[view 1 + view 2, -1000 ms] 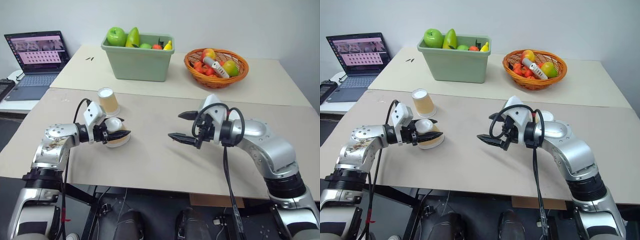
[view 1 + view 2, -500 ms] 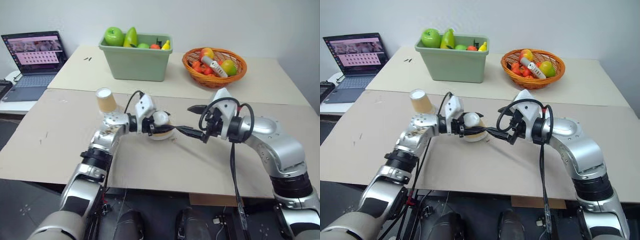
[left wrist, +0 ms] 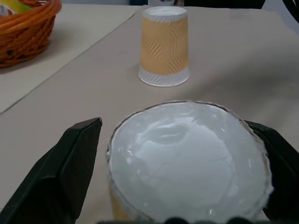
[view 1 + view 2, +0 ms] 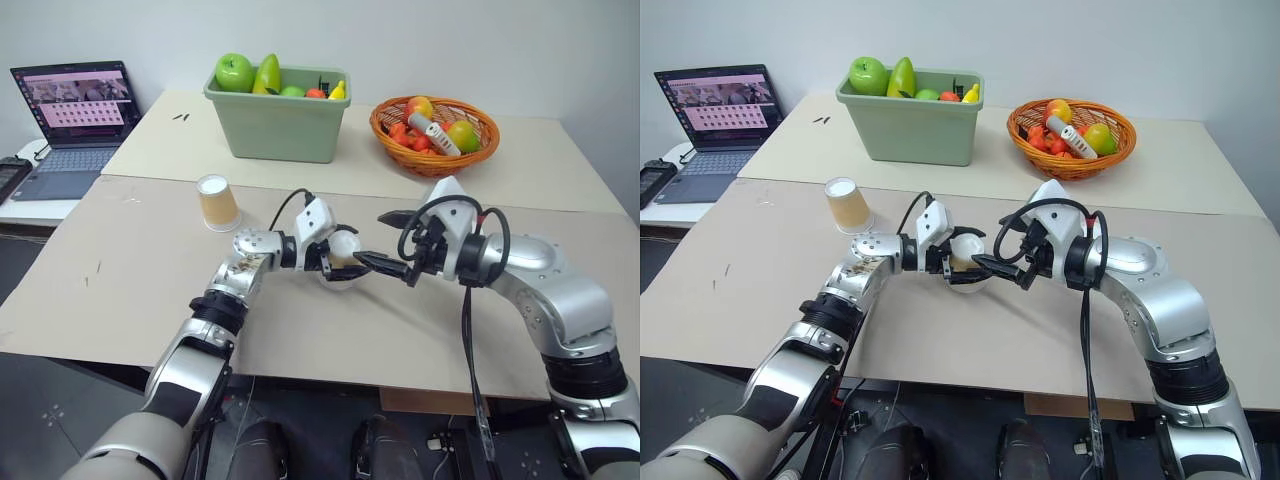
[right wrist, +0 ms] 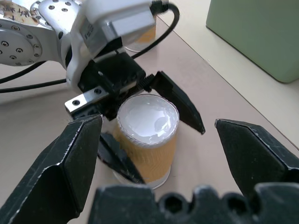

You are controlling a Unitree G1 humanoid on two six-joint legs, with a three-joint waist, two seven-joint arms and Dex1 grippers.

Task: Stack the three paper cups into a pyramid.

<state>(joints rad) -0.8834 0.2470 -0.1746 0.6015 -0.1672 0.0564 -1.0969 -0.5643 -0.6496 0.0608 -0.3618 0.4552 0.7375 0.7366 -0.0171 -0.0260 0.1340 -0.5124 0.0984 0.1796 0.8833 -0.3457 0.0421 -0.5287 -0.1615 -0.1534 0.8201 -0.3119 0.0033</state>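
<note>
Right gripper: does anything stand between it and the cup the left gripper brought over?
One of the left gripper's fingers partly does. The cup stands upside down between the left gripper's open fingers, directly in front of the open right gripper, with only bare table around it.

3 paper cups (image 4: 217,202) (image 4: 340,255) (image 3: 164,46), 1 laptop (image 4: 70,125), 1 green bin (image 4: 275,125), 1 orange basket (image 4: 433,135).

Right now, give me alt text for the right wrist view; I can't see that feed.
An upside-down paper cup stands on the tan table between the open fingers of the left gripper. The right gripper's own black fingers are spread wide in the foreground, with a green bin behind.
</note>
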